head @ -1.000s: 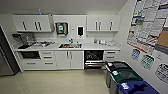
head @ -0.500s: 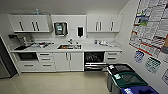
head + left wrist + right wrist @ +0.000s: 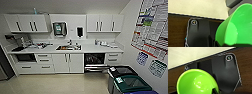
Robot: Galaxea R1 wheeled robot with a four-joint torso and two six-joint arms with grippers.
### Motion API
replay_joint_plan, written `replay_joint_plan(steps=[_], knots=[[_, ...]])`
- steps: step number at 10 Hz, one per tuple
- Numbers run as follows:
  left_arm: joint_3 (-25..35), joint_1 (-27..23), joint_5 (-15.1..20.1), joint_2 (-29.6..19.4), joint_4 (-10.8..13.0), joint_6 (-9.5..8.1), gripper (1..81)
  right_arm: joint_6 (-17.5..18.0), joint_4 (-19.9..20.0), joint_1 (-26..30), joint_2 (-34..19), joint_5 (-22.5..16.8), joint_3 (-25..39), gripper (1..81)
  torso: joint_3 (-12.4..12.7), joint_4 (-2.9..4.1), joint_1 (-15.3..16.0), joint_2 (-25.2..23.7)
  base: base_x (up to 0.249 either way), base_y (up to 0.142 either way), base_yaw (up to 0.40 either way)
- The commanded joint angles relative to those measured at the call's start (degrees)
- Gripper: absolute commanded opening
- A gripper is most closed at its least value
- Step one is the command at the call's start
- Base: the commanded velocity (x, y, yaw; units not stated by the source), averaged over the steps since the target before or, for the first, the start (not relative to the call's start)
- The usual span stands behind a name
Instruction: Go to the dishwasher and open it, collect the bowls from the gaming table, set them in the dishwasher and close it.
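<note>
The dishwasher (image 3: pixel 94 61) stands open under the counter, right of the sink; its inside is dark and its door (image 3: pixel 96 69) is folded down. A large lime-green bowl (image 3: pixel 235 27) hangs close to the camera in the left wrist view, with my left gripper (image 3: pixel 223 45) gripping its lower edge. The right wrist view has a second lime-green bowl (image 3: pixel 197 82), and my right gripper (image 3: pixel 214 91) holds its rim. Both bowls hang above the robot's dark plate. The gaming table is out of view.
White cabinets run along the far wall above and below a counter (image 3: pixel 100 48) with a sink (image 3: pixel 68 47). A dark bin (image 3: pixel 120 75) and a green-lidded bin (image 3: pixel 132 85) stand at the right wall, near the dishwasher door. Pale floor (image 3: pixel 55 83) lies open ahead.
The kitchen sits slightly larger and lower in the head view than a second ago, so the camera has moved a little closer. Nothing in the kitchen has moved.
</note>
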Motion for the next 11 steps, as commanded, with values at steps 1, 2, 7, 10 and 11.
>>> replay_joint_plan(steps=[1,2,7,10,11], knots=[[0.6,-2.3,1.3,-0.8,0.9,0.19,1.0,-0.1,-0.4,2.6,-0.6,-3.1,0.2,1.0,0.0,0.0,0.0,0.0,0.149,0.0,0.0],[0.6,-2.3,1.2,-0.9,1.1,0.19,1.0,-0.1,-0.4,2.6,-0.7,-3.1,0.1,1.0,0.0,0.0,0.0,0.0,0.147,0.0,0.0],[0.6,-2.3,1.2,-0.9,0.9,0.19,1.0,-0.1,-0.4,2.6,-0.7,-3.0,0.1,1.0,0.0,0.0,0.0,0.0,0.135,0.027,0.0],[0.6,-2.2,1.2,-0.9,0.9,0.19,1.0,-0.1,-0.4,2.5,-0.6,-3.0,0.1,1.0,0.0,0.0,0.0,0.0,0.133,0.073,0.0],[0.6,-2.3,1.3,-0.8,0.9,0.19,1.0,-0.1,-0.4,2.5,-0.6,-3.0,0.1,1.0,0.0,0.0,0.0,0.0,0.133,0.076,0.0]])
